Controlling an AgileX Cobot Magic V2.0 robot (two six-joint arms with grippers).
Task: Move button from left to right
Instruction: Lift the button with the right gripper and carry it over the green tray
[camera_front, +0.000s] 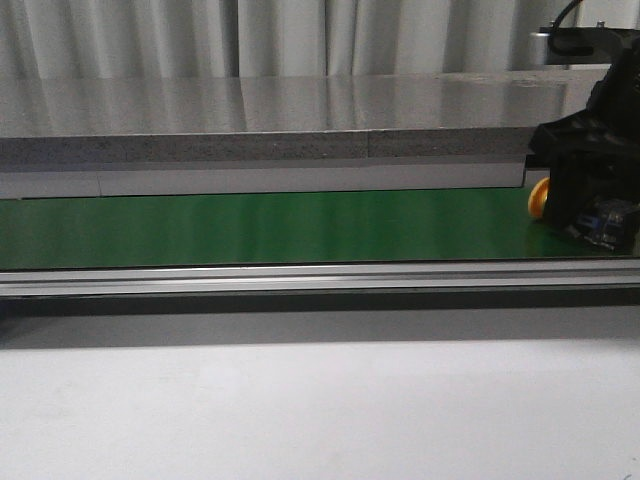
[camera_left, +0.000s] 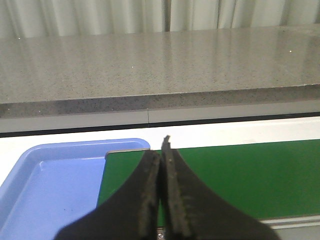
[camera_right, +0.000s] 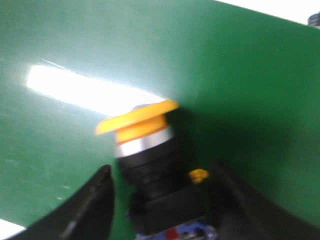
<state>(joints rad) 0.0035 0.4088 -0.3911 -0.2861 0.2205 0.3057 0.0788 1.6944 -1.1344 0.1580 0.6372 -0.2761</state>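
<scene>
The front view looks forward, low and level, across the white table and the green belt, with the right pincer at its far right edge. The left wrist view looks out past the left pincer, whose tips are pressed together, over the belt's end and a blue tray beside it. The right wrist view sits very close, looking down between its parted fingers at the button on the same belt
</scene>
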